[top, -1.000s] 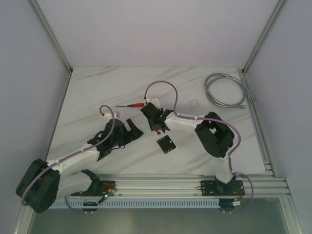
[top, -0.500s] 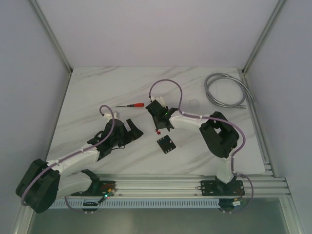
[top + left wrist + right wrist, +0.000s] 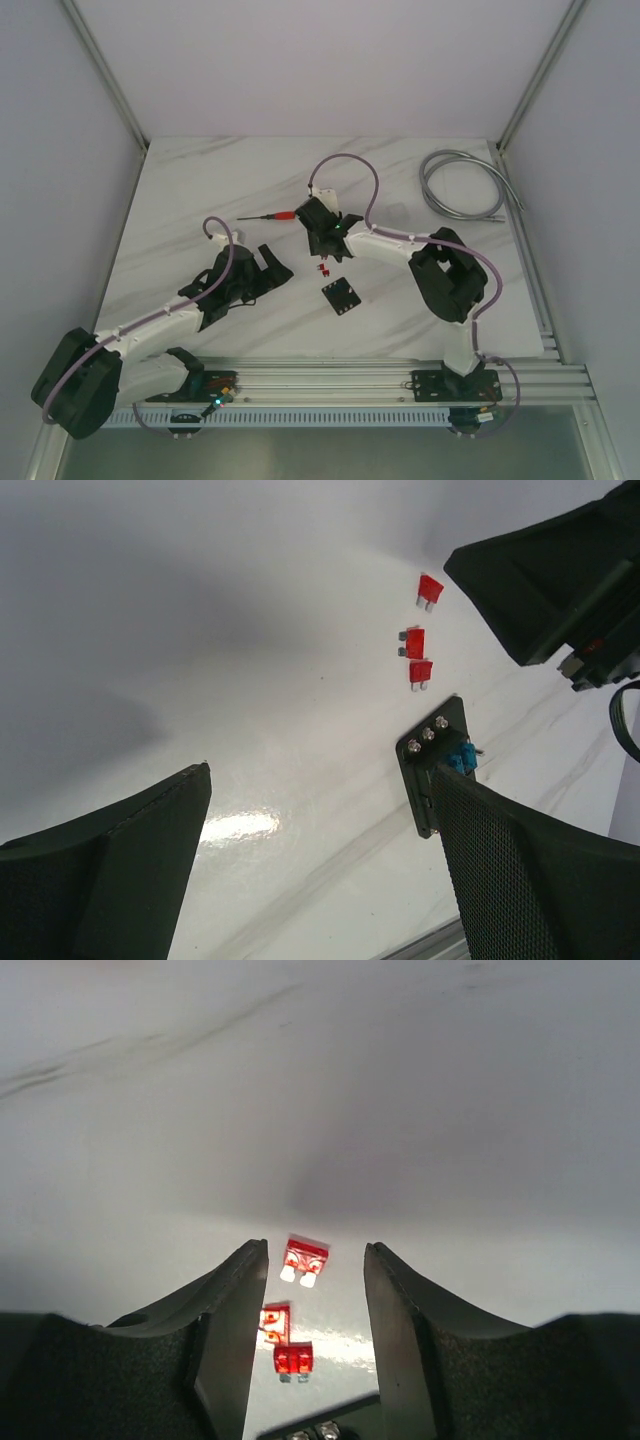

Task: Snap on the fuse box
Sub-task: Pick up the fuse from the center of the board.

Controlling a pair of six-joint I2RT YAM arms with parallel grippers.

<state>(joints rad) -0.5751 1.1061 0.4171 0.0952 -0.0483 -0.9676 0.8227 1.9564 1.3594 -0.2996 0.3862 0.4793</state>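
The fuse box (image 3: 341, 296) is a small black square lying flat on the marble table, just right of centre. In the left wrist view the fuse box (image 3: 432, 765) shows blue fuses at its edge and is partly behind my right-hand finger. Three loose red fuses (image 3: 325, 268) lie on the table just beyond it. My right gripper (image 3: 326, 250) hovers over them, open and holding nothing; the red fuses (image 3: 293, 1358) lie between its fingers (image 3: 232, 1305) in its wrist view. My left gripper (image 3: 277, 262) stands wide open to the left of the box, empty.
A red-handled screwdriver (image 3: 272, 216) lies behind the grippers. A coiled grey cable (image 3: 460, 185) sits at the back right. A small clear square lid (image 3: 398, 212) rests near the right arm's forearm. Aluminium rails border the table's near and right sides.
My right gripper has drawn back toward the far side, away from the fuse box, uncovering the red fuses on the table. The left arm has not moved.
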